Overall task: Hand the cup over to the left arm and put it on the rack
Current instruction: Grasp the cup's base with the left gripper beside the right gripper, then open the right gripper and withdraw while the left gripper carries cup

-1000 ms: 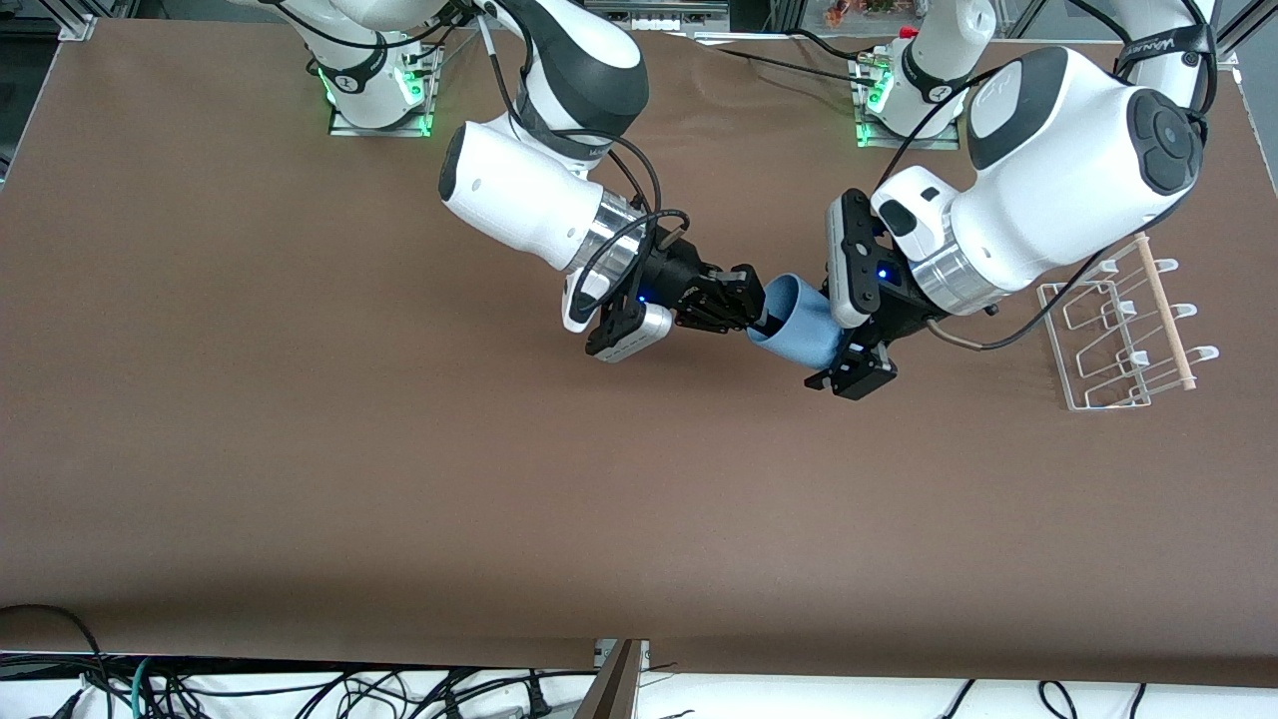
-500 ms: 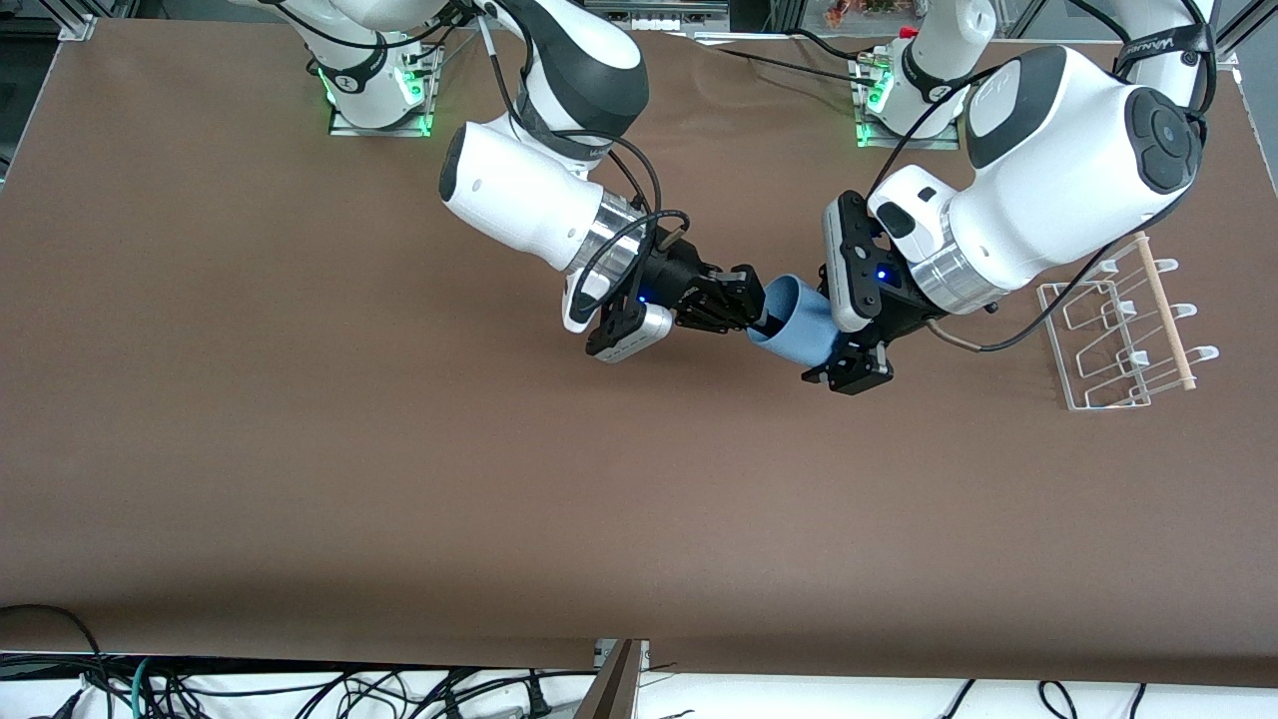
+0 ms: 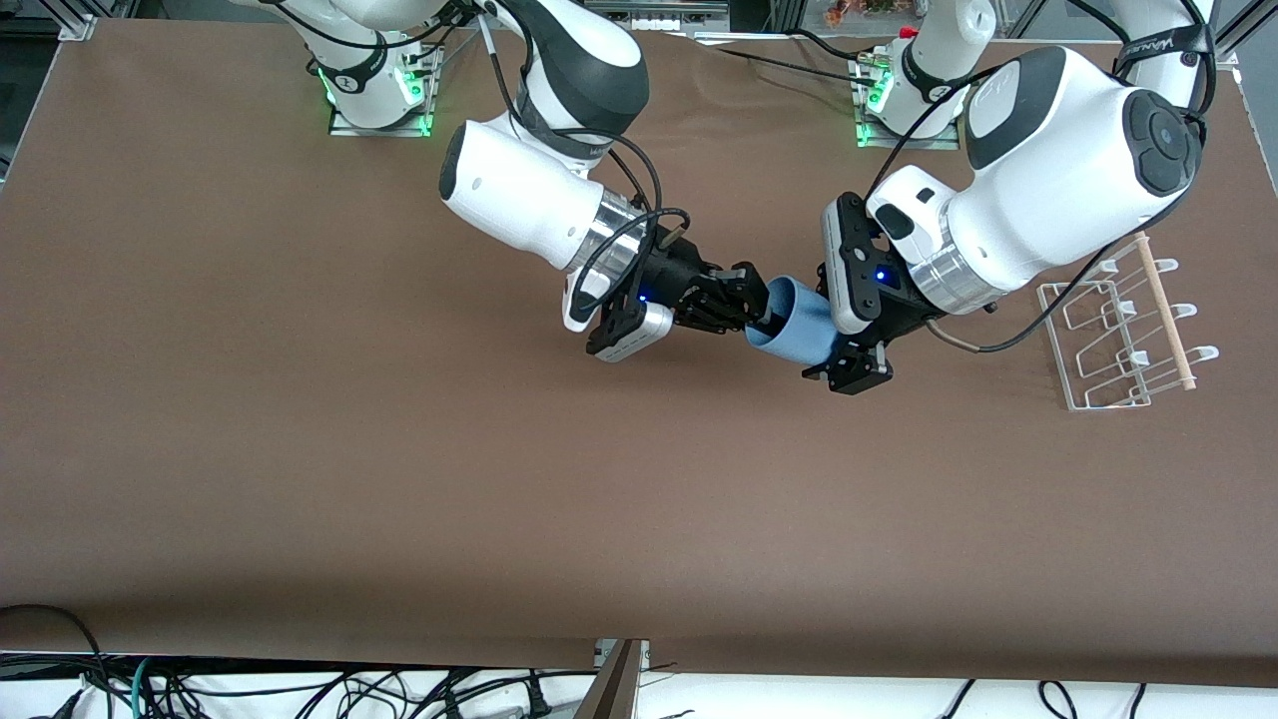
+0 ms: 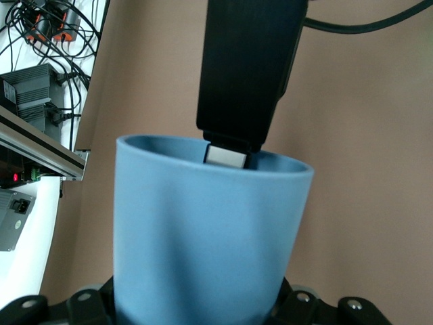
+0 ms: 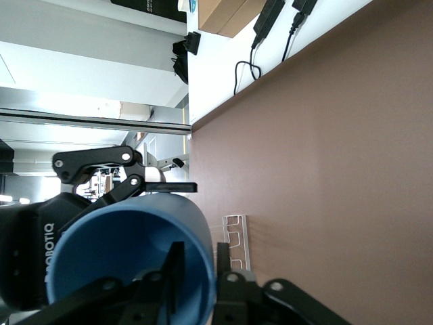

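The light blue cup [image 3: 799, 335] hangs tilted in the air over the middle of the table, between the two grippers. My left gripper [image 3: 837, 345] is closing on the cup's body, and the cup [image 4: 203, 230] fills the left wrist view. My right gripper [image 3: 751, 310] is at the cup's mouth. One finger [image 4: 247, 81] reaches inside the rim and the other stays outside. In the right wrist view these fingers [image 5: 177, 261] straddle the cup [image 5: 128, 250] wall with a gap showing, so the right gripper [image 5: 196, 256] is open. The white wire rack [image 3: 1118, 340] stands at the left arm's end of the table.
The brown table [image 3: 399, 479] stretches bare toward the front camera. The rack [image 5: 237, 237] also shows in the right wrist view. Cables and boxes lie off the table edge [image 4: 40, 81].
The left gripper's fingers are closing onto the cup's body. The right gripper's fingers have loosened at the rim. The cup has barely moved.
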`<state>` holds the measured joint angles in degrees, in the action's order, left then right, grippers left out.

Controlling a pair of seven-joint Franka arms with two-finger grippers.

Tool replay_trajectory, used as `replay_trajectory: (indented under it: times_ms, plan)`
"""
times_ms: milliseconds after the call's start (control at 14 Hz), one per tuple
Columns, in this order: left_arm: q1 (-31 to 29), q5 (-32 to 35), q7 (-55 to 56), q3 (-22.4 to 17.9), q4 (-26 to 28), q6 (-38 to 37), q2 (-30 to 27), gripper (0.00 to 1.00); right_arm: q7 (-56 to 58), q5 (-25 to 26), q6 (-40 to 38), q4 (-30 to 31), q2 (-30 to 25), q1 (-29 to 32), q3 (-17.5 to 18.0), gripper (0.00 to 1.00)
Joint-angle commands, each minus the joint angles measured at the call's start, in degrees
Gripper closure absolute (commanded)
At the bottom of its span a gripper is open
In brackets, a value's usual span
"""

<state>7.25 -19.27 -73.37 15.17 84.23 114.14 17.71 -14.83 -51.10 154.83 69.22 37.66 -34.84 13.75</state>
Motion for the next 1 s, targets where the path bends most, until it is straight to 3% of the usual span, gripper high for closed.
replay_trajectory:
  times_ms: [0, 357, 500, 786, 929]
  plan:
    - [-0.83, 1.16, 1.04, -0.4, -0.73, -2.69, -0.21, 1.0, 0.68, -0.06, 0.56, -0.66, -1.18, -0.58, -0.13, 0.0]
    - [-1.63, 1.95, 0.86, -8.47, -3.37, -12.35, -0.3, 1.0, 0.85, 0.03, -0.05, 1.43, -3.9, 0.12, -0.83, 0.0]
    - [-2.5, 8.51, -0.8, -10.15, -3.63, -14.64, -0.3, 1.0, 0.85, 0.03, -0.92, 5.2, -7.14, 0.3, -2.49, 0.0]
    - [-5.32, 20.55, -1.25, -11.99, -3.28, -16.76, -0.57, 1.0, 0.85, 0.38, -14.77, 8.74, -12.08, 0.3, -10.74, 0.0]
    - [-5.4, 30.46, -1.07, -12.79, -2.58, -19.73, -0.57, 1.0, 1.03, 4.32, -24.09, 8.57, -12.96, 0.3, -15.92, 0.0]
